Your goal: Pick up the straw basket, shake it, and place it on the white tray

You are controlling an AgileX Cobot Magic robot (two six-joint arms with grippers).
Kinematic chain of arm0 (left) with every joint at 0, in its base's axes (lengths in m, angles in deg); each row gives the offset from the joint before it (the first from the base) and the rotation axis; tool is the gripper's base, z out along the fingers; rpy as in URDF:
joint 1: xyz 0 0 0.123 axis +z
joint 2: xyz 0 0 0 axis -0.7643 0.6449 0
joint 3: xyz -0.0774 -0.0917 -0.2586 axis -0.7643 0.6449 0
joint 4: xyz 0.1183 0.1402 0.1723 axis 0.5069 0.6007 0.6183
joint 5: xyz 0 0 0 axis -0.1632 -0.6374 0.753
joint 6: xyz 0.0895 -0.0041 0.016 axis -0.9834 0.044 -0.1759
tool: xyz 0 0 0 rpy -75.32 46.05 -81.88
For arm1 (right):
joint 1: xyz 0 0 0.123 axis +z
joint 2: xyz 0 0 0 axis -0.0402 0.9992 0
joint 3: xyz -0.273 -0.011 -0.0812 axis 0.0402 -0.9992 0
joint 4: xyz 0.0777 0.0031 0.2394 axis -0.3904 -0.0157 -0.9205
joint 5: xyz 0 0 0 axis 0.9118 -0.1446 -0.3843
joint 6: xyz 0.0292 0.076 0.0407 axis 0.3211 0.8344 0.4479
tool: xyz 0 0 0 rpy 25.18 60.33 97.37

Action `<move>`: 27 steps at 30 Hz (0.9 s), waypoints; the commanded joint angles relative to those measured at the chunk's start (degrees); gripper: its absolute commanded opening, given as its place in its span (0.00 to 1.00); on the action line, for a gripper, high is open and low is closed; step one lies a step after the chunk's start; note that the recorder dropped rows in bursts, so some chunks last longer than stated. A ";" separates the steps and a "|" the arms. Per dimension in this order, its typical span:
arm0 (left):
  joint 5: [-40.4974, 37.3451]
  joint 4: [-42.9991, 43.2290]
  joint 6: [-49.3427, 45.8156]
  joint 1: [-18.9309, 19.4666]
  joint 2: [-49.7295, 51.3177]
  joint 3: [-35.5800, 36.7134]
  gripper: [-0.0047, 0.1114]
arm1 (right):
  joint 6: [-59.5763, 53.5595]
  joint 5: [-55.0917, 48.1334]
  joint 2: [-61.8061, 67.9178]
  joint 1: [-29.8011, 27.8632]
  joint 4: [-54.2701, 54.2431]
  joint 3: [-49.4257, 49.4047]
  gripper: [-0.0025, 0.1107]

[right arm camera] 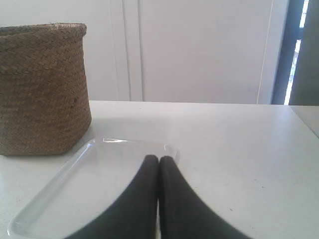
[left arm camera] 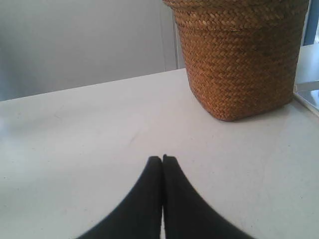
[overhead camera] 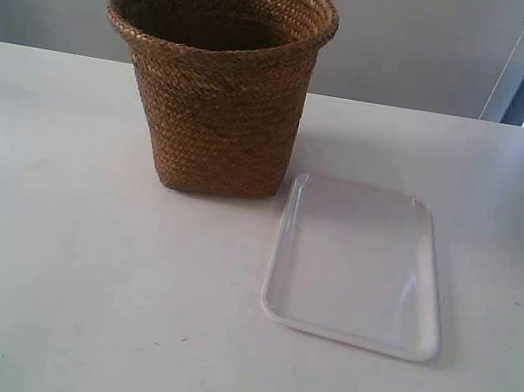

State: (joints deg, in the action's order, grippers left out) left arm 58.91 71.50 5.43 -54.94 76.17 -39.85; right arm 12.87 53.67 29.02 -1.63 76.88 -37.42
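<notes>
The white surface carries the basket, which stands upright, far and left of centre. The tray lies flat to its right and nearer, its far-left corner just beside the basket's base. The left tool and right tool are both pinched together, holding nothing, apart from the basket.

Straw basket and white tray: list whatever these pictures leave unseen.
Straw basket floor: exterior view, hidden by its own front wall and shadow.
Basket opening: left wrist view, cut off by the picture's edge.
White tray near end: right wrist view, covered by the right arm's shut jaws.
</notes>
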 commanded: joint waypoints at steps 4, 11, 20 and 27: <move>0.36 -0.03 -0.03 -0.21 -0.52 0.14 0.04 | 0.05 0.26 -0.16 0.27 0.13 -0.25 0.02; 5.49 -0.03 5.20 -0.21 -0.52 0.14 0.04 | 10.72 11.63 -0.16 0.27 -1.97 -0.25 0.02; 11.53 -0.03 9.86 -0.21 -0.52 0.14 0.04 | 26.50 20.68 -0.16 0.27 -3.11 -0.25 0.02; 6.76 -3.30 47.29 -0.21 -0.52 0.14 0.04 | 39.26 24.78 -0.16 0.27 -3.11 -0.25 0.02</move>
State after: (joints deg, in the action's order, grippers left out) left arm 68.62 69.51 40.24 -54.94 76.17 -39.85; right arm 45.28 76.91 29.02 -1.63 73.89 -37.42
